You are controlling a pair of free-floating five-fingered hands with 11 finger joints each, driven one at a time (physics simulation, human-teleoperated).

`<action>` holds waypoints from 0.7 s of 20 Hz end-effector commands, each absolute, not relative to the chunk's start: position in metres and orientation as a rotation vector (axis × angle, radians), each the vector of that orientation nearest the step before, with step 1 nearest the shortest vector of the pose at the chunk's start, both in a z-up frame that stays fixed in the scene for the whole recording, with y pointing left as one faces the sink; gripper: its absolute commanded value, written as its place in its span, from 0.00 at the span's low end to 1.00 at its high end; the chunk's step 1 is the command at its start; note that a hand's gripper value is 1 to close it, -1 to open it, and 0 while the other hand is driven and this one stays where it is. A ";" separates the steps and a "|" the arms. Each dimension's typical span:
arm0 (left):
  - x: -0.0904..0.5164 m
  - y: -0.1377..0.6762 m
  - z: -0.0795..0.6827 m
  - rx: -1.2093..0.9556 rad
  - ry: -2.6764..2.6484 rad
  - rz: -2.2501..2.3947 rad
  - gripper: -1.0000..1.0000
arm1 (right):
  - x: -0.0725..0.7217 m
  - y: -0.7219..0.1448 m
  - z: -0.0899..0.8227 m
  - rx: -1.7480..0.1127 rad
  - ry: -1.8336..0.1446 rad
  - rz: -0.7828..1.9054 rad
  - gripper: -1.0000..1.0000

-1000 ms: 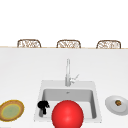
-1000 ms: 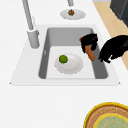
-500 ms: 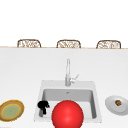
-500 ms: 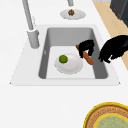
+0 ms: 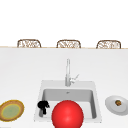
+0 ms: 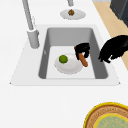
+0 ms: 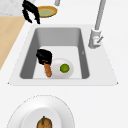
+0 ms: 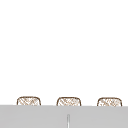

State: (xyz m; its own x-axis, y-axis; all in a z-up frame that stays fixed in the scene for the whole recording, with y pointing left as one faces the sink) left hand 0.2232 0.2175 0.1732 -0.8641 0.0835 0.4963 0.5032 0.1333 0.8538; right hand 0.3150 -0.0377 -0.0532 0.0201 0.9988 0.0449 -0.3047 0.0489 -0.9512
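An orange-brown sausage (image 6: 83,60) hangs tilted in the sink (image 6: 100,52), its lower end in the air beside a white plate (image 6: 71,68) w/ a green lime (image 6: 63,59) on it. One black hand (image 6: 82,48) has fingers curled round the sausage's upper end; can't tell left or right. The other hand (image 6: 113,48) hovers over the sink's front edge, fingers curled, holding nothing. Faucet (image 6: 30,23) at the back edge; yellow-rimmed plate (image 6: 110,117) on the counter's left side, near the front.
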 end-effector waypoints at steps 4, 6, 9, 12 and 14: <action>0.223 0.217 0.173 -0.569 -2.088 -1.785 0.50 | 0.348 -0.043 -0.071 -0.966 -1.004 1.213 1.00; 0.223 0.217 0.173 -0.569 -2.088 -1.785 0.50 | 0.359 -0.043 -0.078 -0.973 -0.993 1.223 1.00; 0.223 0.217 0.173 -0.569 -2.088 -1.785 0.50 | 0.369 -0.052 -0.100 -0.987 -0.990 1.247 1.00; 0.223 0.217 0.173 -0.569 -2.088 -1.785 0.50 | 0.385 -0.055 -0.124 -1.025 -1.030 1.221 1.00; 0.223 0.217 0.173 -0.569 -2.088 -1.785 0.50 | 0.390 -0.054 -0.137 -1.078 -1.026 1.215 1.00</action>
State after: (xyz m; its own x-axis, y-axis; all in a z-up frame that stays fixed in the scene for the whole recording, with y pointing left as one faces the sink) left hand 0.2232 0.2175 0.1732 -0.8641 0.0835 0.4963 0.5032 0.1333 0.8538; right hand 0.3753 -0.0511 -0.1101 0.0522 0.9982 0.0309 -0.2171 0.0416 -0.9753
